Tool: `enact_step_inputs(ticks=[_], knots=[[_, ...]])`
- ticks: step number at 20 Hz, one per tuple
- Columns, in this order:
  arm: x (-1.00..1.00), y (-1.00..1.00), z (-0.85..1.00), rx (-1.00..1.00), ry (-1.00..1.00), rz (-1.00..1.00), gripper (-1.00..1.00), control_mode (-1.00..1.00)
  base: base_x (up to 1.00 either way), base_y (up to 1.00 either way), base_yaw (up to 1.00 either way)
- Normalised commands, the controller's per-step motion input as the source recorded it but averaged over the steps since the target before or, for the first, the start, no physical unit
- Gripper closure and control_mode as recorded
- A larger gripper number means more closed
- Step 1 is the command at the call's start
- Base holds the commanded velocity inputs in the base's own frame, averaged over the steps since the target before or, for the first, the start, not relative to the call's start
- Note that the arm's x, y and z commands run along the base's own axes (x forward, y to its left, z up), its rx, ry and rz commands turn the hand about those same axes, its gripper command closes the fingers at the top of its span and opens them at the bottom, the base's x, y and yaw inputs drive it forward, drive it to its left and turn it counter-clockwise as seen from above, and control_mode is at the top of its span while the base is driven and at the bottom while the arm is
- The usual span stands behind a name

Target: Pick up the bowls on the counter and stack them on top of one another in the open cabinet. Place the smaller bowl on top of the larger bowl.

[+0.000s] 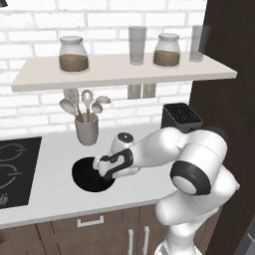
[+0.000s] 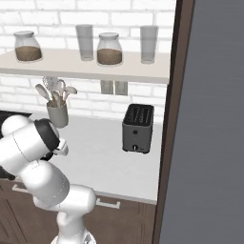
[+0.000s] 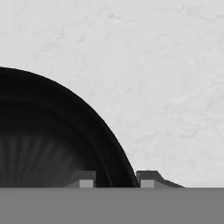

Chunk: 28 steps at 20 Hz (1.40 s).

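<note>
bowl point(image 3: 48, 140) rim between parted jaws, resting on counter point(image 3: 166, 78)

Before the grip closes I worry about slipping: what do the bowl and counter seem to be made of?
Bowl: glossy black, perhaps glazed ceramic or plastic; faint streaked reflections show inside, so likely slick. Counter: pale grey-white with soft veining, like matte stone or marble. The gripper straddles the rim.
</note>
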Motion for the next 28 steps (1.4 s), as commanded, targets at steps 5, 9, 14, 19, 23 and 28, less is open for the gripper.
enact_step_inputs(ticks=[5,9,14,19,23,28], knots=[[-0.06,0.17,0.00,0.00,0.00,0.00,1.00,-1.00,0.00,0.00,0.00],[-0.37,0.00,0.18,0.00,0.00,-0.06,1.00,-1.00,0.00,0.00,0.00],[-0.61,0.00,0.60,0.00,-0.07,-0.21,1.00,-1.00,0.00,0.00,0.00],[-0.47,-0.20,1.00,0.00,0.03,-0.31,1.00,-1.00,0.00,0.00,0.00],[-0.41,-0.27,1.00,0.00,0.12,-0.36,1.00,-1.00,0.00,0.00,0.00],[-0.41,-0.34,0.99,0.00,0.10,-0.42,1.00,-1.00,0.00,0.00,0.00]])
